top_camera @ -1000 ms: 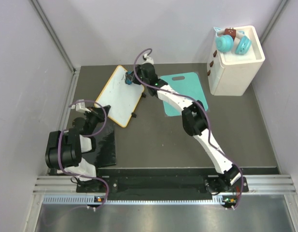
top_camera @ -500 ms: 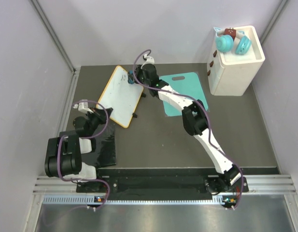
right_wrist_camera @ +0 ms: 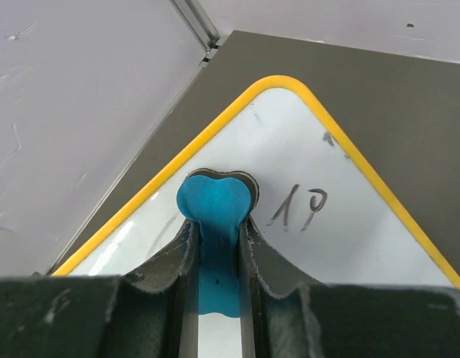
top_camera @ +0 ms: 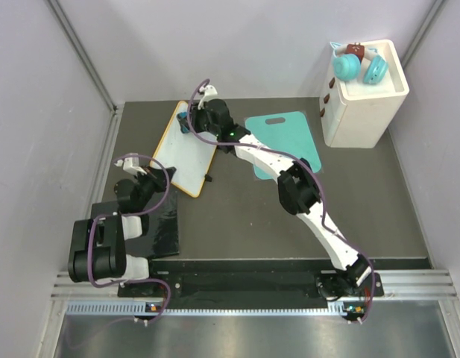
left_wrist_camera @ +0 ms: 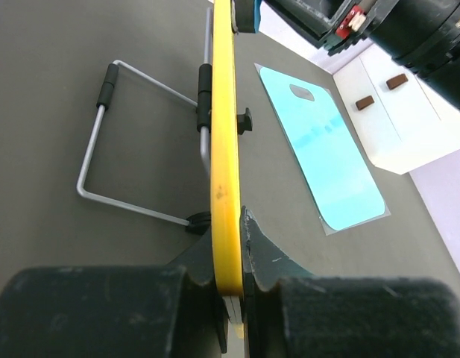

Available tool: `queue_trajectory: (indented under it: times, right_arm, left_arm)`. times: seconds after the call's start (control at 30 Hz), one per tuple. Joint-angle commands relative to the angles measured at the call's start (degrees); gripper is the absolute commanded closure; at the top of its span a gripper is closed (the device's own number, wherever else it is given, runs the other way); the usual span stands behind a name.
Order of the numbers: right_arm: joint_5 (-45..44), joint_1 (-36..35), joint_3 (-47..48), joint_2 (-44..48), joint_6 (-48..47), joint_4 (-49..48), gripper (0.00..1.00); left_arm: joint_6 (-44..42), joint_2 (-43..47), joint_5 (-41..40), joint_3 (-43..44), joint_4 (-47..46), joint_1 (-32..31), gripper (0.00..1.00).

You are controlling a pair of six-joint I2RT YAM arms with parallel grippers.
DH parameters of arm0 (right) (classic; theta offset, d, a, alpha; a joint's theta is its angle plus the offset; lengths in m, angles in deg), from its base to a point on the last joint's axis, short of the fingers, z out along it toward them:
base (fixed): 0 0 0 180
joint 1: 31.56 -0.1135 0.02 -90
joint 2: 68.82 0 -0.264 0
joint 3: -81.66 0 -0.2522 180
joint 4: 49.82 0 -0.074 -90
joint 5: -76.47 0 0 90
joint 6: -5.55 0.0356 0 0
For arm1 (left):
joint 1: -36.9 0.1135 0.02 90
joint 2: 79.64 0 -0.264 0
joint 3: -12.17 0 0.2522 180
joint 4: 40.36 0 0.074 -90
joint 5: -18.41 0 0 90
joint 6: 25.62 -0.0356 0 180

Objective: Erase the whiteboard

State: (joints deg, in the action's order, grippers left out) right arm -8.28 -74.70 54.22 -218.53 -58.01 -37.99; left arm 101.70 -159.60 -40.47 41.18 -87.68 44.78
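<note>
The whiteboard [top_camera: 183, 153] with its orange-yellow frame stands tilted on a wire stand at the back left. My left gripper [top_camera: 152, 177] is shut on the frame's near edge [left_wrist_camera: 226, 186]. My right gripper [top_camera: 188, 121] is shut on a blue eraser [right_wrist_camera: 215, 205] and presses it on the board's far corner [right_wrist_camera: 379, 246]. Black handwriting [right_wrist_camera: 300, 205] sits just right of the eraser. A faint smear lies to its left.
A teal cutting board [top_camera: 285, 142] lies flat right of the whiteboard, also in the left wrist view [left_wrist_camera: 326, 160]. A white box [top_camera: 362, 97] with toys on top stands at the back right. A black mat [top_camera: 151, 227] lies under the left arm. Walls close both sides.
My right gripper has slid the eraser leftward across the top of the whiteboard, toward its far left corner. The left gripper keeps its hold on the frame.
</note>
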Motion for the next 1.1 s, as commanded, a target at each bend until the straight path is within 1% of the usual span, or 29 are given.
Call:
queue_trajectory:
  times: [0.0,0.1,0.13,0.37,0.47,0.67,0.83,0.93,1.07]
  right_arm:
    - [-0.2,-3.7,-1.3,2.4,-0.1,-1.2,1.0]
    - [-2.8,-1.6,-0.4,0.3,5.5,-4.5,1.0]
    - [-3.1,-0.9,0.3,-0.6,8.8,-4.9,1.0]
    - [-5.1,3.6,1.4,-4.2,17.9,-9.7,1.0]
    - [-8.9,4.0,1.2,-4.5,18.0,-10.6,1.0]
    - [-10.8,4.2,1.4,-6.3,18.3,-11.5,1.0]
    - [-8.6,4.1,0.9,-6.6,19.1,-11.1,1.0]
    - [-5.5,3.9,-1.3,-4.8,19.8,-12.2,1.0]
    - [-1.6,2.5,-6.9,-0.7,18.5,-14.1,1.0]
  left_arm:
    - [-9.2,1.7,11.8,-1.3,6.3,-4.5,1.0]
    - [-9.5,2.7,11.8,-1.7,6.5,-4.5,1.0]
    - [-9.5,2.8,11.9,-1.7,6.5,-4.5,1.0]
    - [-10.1,3.8,12.2,-2.1,6.8,-5.1,1.0]
    - [-10.3,4.3,12.4,-2.2,7.2,-5.3,1.0]
    - [-10.8,6.2,12.6,-2.8,7.9,-5.6,1.0]
    - [-11.3,7.4,12.6,-2.9,8.3,-6.2,1.0]
    - [-11.3,6.3,13.0,-2.5,8.0,-6.5,1.0]
    - [-11.3,5.2,13.4,-2.2,7.4,-6.7,1.0]
